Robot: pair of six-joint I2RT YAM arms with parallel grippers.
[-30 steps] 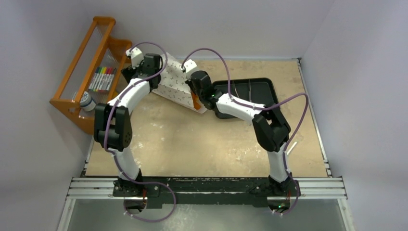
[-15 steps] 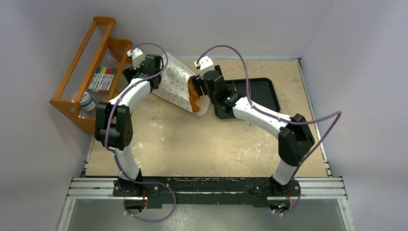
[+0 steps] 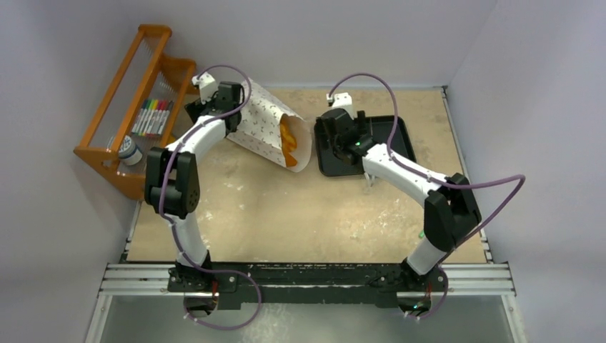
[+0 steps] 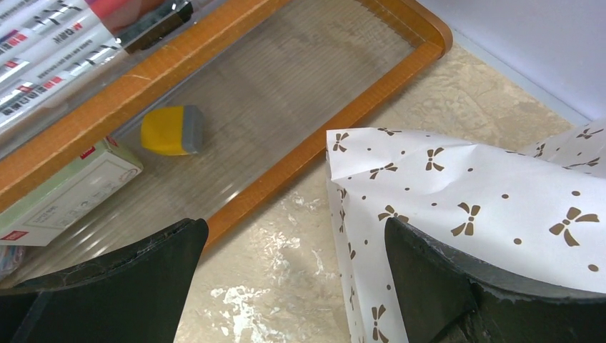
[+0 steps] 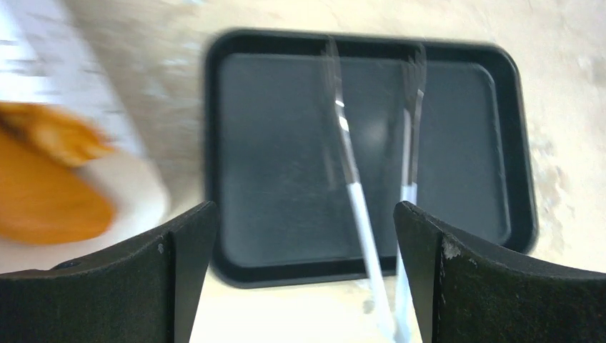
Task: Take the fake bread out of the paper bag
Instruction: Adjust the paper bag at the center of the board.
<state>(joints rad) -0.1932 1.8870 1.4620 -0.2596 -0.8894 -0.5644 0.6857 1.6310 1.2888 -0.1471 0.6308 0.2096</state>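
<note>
Hands spread wide, left hand [image 4: 293, 229] at paper bag [image 4: 464, 193] end, right hand [image 5: 304, 211] above black tray [image 5: 271, 157]

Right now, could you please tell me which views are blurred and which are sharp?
Right wrist view: smeared, the black tray and bread soft-edged; left wrist view: sharp, print on the paper bag crisp; top view: clear, evenly lit.

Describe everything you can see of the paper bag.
The paper bag is white, printed with small brown bows and dots, creased paper. It lies on its side on the table at the far left, beside the wooden rack. Its mouth gapes toward the black tray, showing orange fake bread inside. Its closed end sits between the fingers of the open left pincer.
</note>
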